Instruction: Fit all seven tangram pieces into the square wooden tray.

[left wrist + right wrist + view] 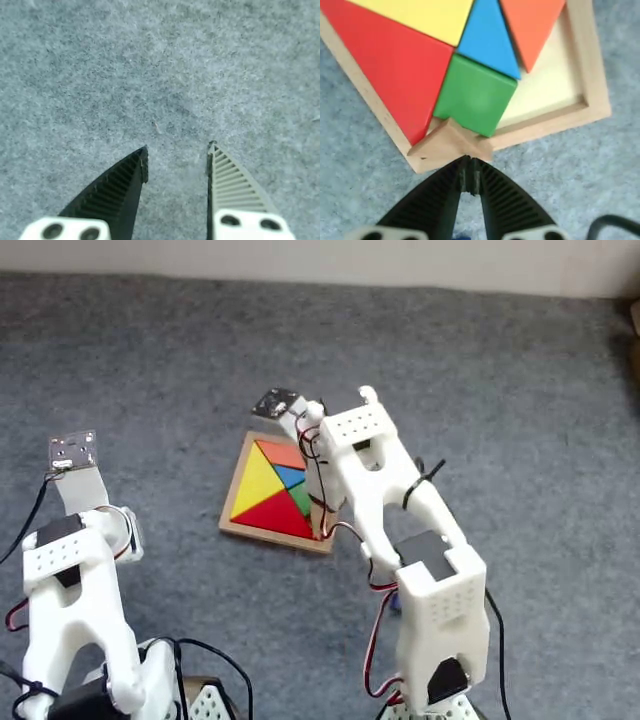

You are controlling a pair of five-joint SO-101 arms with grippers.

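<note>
One tray [594, 65] corner lies just beyond the closed right jaws

Left tool [177, 150] parted halfway, aimed down at a slight tilt, right tool [470, 172] pinched closed, likewise aimed down

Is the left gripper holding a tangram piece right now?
No, the left gripper is open, with bare grey carpet between its fingers.
</note>
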